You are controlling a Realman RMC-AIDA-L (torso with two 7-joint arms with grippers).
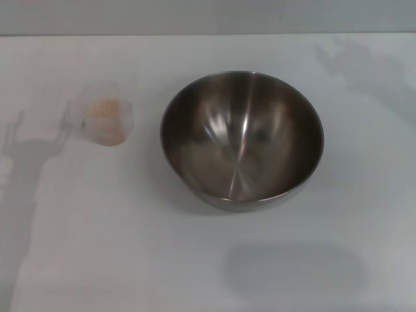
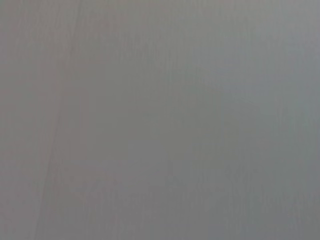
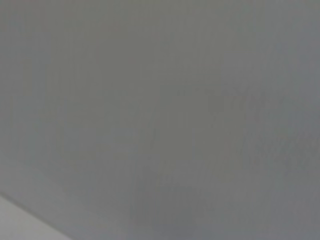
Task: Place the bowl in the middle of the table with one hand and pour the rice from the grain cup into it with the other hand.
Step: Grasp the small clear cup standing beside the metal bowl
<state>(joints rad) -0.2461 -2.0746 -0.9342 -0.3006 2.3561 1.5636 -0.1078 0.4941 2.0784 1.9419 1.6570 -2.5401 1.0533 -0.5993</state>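
The stainless-steel bowl stands upright on the white table, slightly right of the middle in the head view, and its inside holds nothing. The clear grain cup stands upright to the bowl's left, apart from it, with pale beige rice inside. Neither gripper nor arm shows in the head view. Both wrist views show only a plain grey surface.
The table's far edge runs along the top of the head view, with a grey wall behind it. A faint shadow lies on the table at the left and another in front of the bowl.
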